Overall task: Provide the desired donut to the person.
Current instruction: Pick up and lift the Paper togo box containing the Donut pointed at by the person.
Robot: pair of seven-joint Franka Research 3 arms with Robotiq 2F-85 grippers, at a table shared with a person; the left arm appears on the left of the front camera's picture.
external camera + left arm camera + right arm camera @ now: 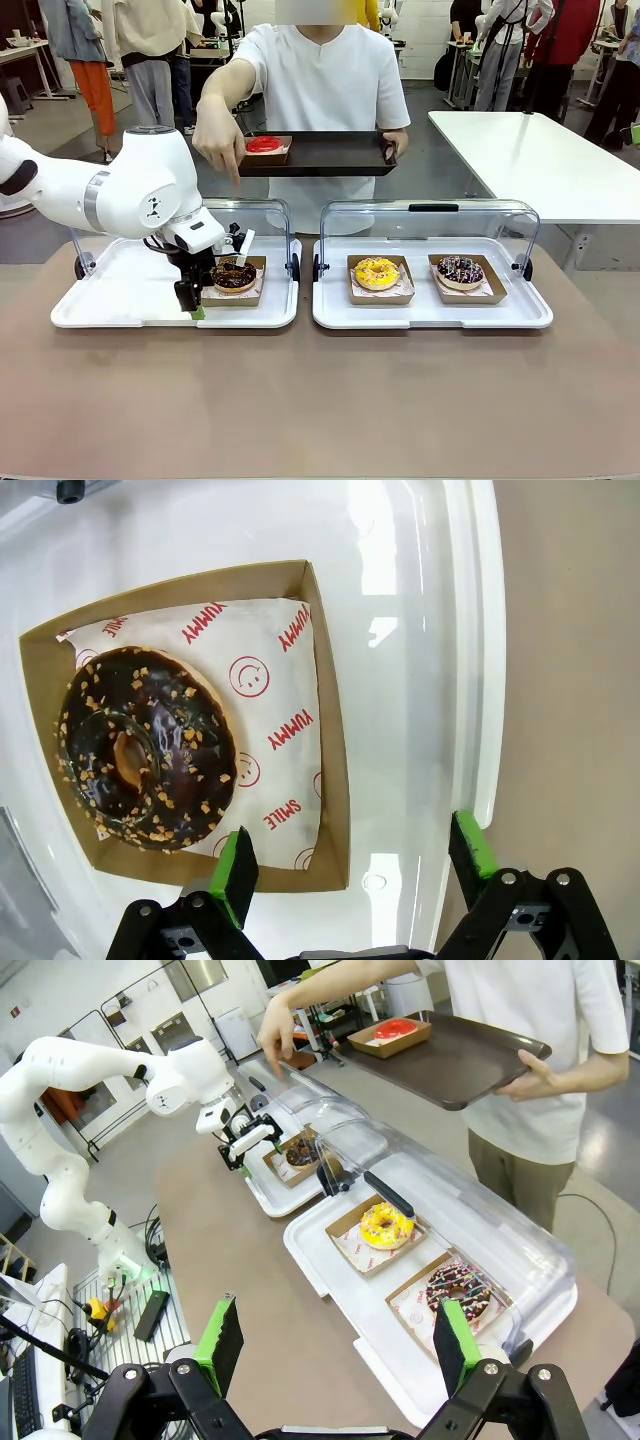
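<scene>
- The nut-flecked chocolate donut [233,275] sits in its brown box [330,740] on the left white tray [100,310].
- The left tool [355,855] hovers at the box's edge, jaws wide apart and empty.
- From the far side, the person's hand [218,140] points down at the donut; the other holds a dark tray [330,155] bearing a red donut [264,145].
- The right tool [336,1338], open and empty, hangs above the table [320,400].
</scene>
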